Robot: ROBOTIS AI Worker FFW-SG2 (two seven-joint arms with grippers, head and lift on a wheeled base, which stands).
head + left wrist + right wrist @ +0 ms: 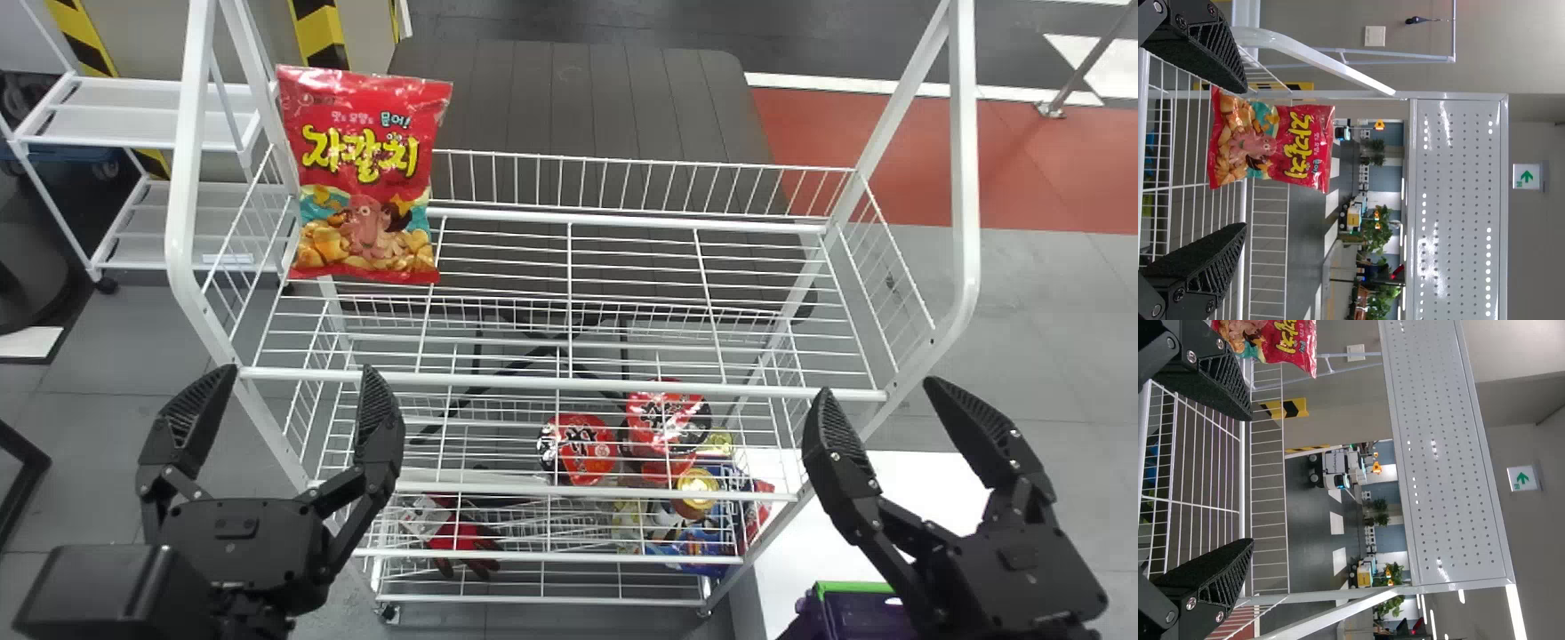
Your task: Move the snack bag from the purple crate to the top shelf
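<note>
A red snack bag point(364, 178) stands upright at the left end of the wire rack's top shelf point(569, 385). In front of that shelf's left end my left gripper point(298, 391) is open and holds nothing. My right gripper point(876, 404) stands open by the shelf's right front corner. In the left wrist view the snack bag point(1268, 143) is beyond the gap of the left gripper point(1245, 159), not touching it. The right wrist view has part of the bag point(1281, 343) past one finger of the right gripper point(1251, 483). A purple crate point(858, 613) sits at the bottom right.
White rack posts point(965, 178) rise at both sides of the shelf. Lower shelves hold red packages point(578, 447) and other goods. A white surface point(889, 498) lies beneath the right gripper. Behind the rack is a dark table point(578, 107), with another white rack point(142, 111) at left.
</note>
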